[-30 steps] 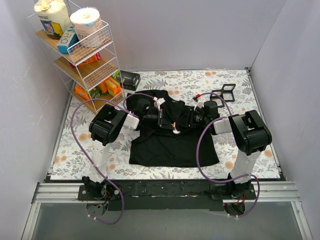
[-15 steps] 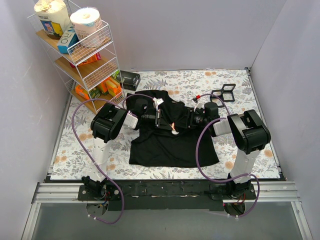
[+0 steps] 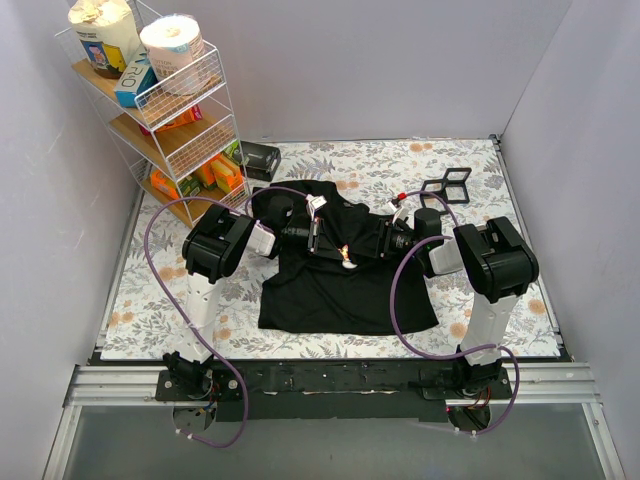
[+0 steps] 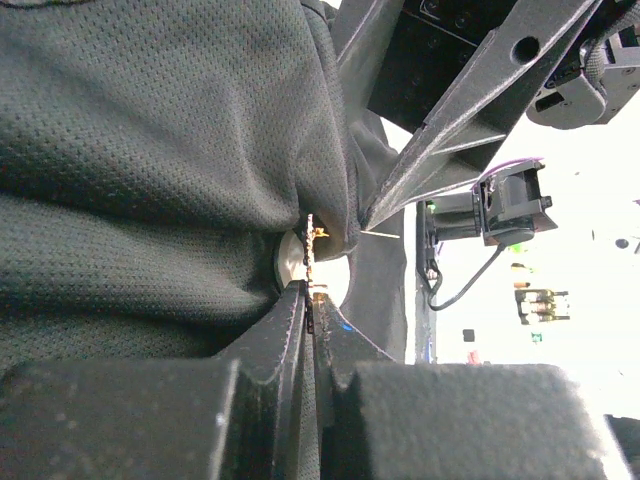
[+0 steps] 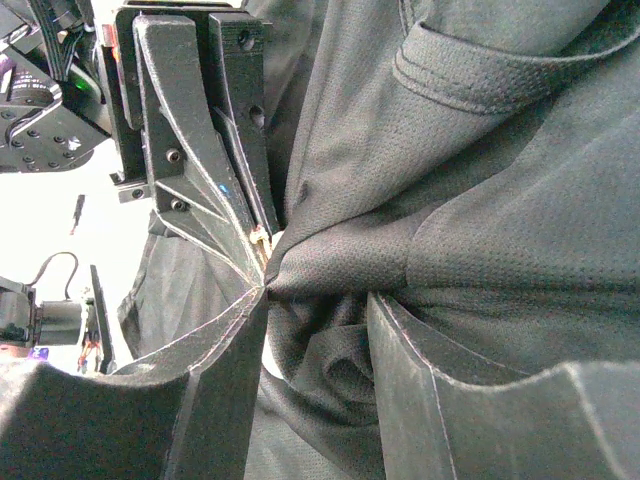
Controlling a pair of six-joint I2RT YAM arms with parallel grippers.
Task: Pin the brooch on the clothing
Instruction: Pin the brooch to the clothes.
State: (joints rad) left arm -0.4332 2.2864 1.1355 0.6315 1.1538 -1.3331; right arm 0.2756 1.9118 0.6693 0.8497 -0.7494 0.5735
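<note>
Brooch (image 4: 297,262) pinched in left fingers (image 4: 268,345), against bunched T-shirt (image 4: 150,150), right fingers (image 5: 222,375) apart

One plain black short-sleeved T-shirt (image 3: 340,295) lies on one floral-patterned counter (image 3: 470,160). One small roundish silvery metal brooch (image 4: 290,265) shows against it. Two robot arms (image 3: 215,245) each carry one black two-finger tool: the left tool (image 4: 311,295) and the right tool (image 5: 318,300). Two small black square frames (image 3: 446,183) sit together. One white wire shelf rack (image 3: 215,110) holds two white paper rolls (image 3: 172,42). One black box (image 3: 260,158) sits beside it.

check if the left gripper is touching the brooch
Touching. Left wrist view: the left gripper is shut on the brooch, tips pinching its edge at the shirt fold.
</note>
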